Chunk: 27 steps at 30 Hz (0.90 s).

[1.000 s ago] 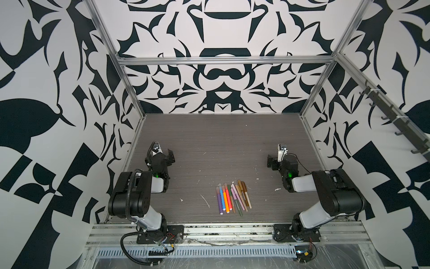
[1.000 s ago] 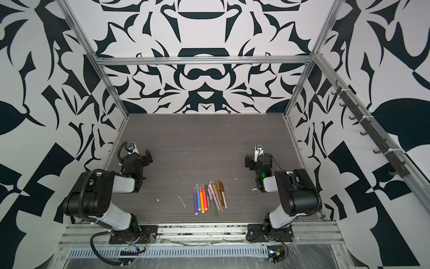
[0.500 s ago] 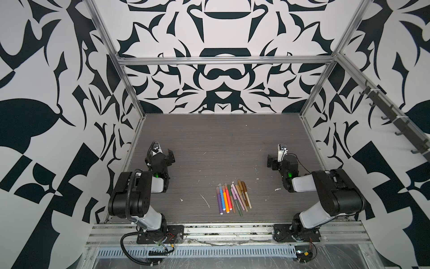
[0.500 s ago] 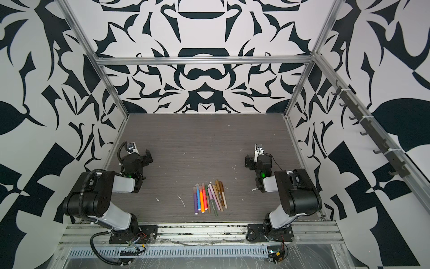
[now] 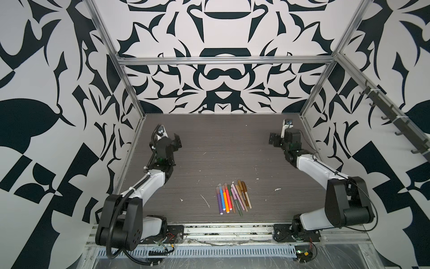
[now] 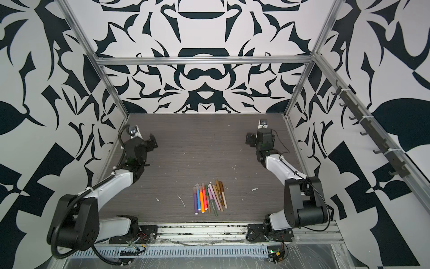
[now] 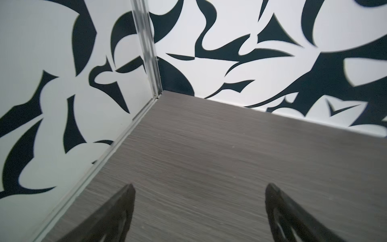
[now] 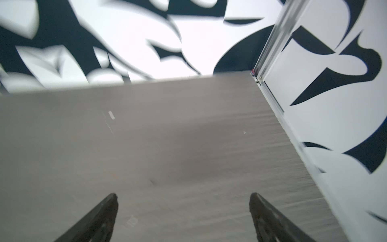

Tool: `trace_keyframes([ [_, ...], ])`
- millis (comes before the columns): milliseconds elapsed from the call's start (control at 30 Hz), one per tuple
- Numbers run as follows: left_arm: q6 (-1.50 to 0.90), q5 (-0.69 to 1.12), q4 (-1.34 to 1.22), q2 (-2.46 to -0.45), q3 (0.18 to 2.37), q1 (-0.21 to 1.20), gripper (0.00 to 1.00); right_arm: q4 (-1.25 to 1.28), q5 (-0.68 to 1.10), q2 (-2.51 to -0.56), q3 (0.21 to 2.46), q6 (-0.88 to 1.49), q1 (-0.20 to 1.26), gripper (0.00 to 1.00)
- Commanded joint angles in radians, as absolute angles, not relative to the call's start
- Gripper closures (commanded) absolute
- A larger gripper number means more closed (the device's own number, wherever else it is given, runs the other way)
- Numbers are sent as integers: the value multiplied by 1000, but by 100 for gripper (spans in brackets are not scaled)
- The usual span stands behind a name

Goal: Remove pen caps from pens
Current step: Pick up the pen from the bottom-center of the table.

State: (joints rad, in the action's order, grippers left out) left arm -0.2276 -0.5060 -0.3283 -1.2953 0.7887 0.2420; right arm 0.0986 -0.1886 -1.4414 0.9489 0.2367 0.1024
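Okay, we're at the start: no cap looks pulled yet. The pens (image 5: 232, 198) lie in a tight row near the front edge of the table (image 5: 221, 149), with the caps (image 5: 242, 185) apparently on at the far ends. The left gripper (image 5: 176, 142) and right gripper (image 5: 272, 139) sit out at the sides, well apart from the row. Both sets of jaws are wide open and hold nothing; the wrist views show only bare table between them. Next, we reckon, one arm pins an outer pen's barrel while the other pinches its cap and pulls along the axis. Neighbours will likely shift.

Bright, even light (right wrist view blurred).
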Motion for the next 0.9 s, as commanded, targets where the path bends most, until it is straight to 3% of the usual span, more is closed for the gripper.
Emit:
trace_keyframes([
  [0,-390,-449,121,-1379,983,387,1,-295,-30,-1454,1034,508,90,1],
  [100,-347,-454,268,-1482,1134,606,1,-385,135,-1468,1043,492,127,1],
  [233,-441,-489,386,-1505,1203,737,1,-502,122,-1397,991,395,300,7],
  [533,-793,-410,568,-1338,1122,712,1,-603,24,-1138,754,533,728,23],
  [767,-861,-350,640,-1327,1105,684,1,-769,-1,-1013,727,675,793,45],
  [867,-896,-303,605,-1348,1080,684,1,-800,42,-991,699,692,797,49],
])
